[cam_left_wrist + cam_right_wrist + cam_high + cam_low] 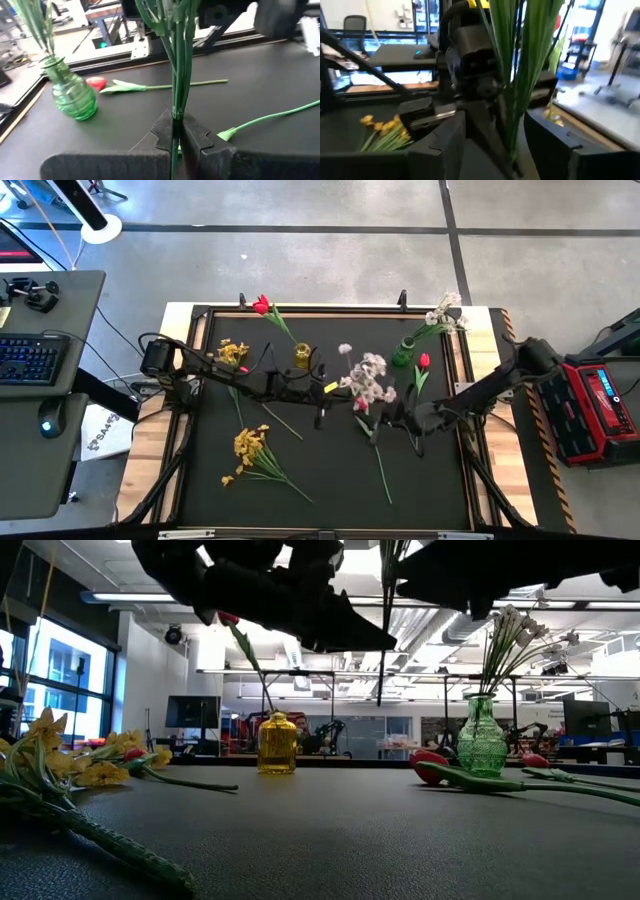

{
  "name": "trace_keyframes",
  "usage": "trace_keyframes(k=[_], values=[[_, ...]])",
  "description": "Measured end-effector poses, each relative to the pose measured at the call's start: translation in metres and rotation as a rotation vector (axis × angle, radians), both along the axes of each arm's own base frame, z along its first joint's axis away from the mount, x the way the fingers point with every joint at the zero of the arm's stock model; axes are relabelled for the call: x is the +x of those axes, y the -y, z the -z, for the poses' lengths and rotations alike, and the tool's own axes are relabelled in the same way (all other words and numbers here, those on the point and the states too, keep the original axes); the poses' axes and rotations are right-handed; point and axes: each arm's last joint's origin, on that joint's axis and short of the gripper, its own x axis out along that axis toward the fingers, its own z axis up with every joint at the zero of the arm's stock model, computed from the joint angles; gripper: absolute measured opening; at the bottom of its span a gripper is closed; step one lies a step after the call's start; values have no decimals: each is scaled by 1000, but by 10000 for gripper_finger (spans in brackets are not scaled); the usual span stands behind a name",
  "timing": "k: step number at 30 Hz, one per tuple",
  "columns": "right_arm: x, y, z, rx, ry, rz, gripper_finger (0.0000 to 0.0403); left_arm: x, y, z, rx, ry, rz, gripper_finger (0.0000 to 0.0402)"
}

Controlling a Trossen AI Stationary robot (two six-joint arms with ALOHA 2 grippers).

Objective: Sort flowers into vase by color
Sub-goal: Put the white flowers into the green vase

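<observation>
On the left half of the black mat, a yellow blossom spray lies flat near the front. A second yellow spray lies farther back, partly under the left arm. A red tulip leans in the yellow vase, its bloom toward the back edge. The yellow vase stands upright just behind the left arm's forearm and holds the red tulip in the low view.

The left arm extends from the left edge across the mat toward the centre. The left gripper is clamped on the green stems of the white blossom spray, which is held above the mat at centre. In the left wrist view the stems rise upright from between the closed fingers.

The right arm reaches in from the right edge, forearm angled toward the centre. The right gripper meets the same stem bundle; its fingers stand apart on either side of the stems.

To the right, the green vase stands upright and holds a white spray. A red tulip lies on the mat just beside the vase.
</observation>
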Motion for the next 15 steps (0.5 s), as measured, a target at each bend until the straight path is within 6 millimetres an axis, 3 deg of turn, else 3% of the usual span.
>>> trace_keyframes(k=[15], values=[[17,26,-8,40,-11,2,192,0,0,0,14,-1,-9,0]])
